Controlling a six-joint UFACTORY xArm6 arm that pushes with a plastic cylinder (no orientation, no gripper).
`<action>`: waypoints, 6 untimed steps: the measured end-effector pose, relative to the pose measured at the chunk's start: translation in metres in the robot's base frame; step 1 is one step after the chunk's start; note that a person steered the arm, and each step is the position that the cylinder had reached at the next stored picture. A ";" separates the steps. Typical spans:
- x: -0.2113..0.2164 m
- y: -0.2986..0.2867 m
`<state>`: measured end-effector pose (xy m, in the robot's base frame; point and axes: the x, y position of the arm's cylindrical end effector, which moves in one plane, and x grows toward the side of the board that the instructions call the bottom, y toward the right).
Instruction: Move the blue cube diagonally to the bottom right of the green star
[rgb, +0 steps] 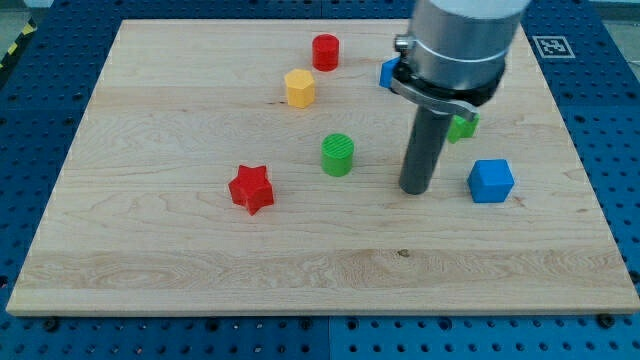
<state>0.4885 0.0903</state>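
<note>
The blue cube (491, 181) sits at the view's right, just below and right of a green block (464, 126) that is mostly hidden behind the arm; its shape cannot be made out. My tip (415, 188) rests on the board left of the blue cube, with a gap between them. The tip is right of the green cylinder (338, 155). A second blue block (388, 73) peeks out behind the arm near the view's top.
A red cylinder (325, 51) and a yellow hexagonal block (299, 88) stand near the view's top. A red star (251, 189) lies left of centre. The wooden board (150, 260) ends close to the blue cube's right.
</note>
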 end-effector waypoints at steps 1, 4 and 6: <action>-0.002 0.012; -0.002 0.089; -0.004 0.026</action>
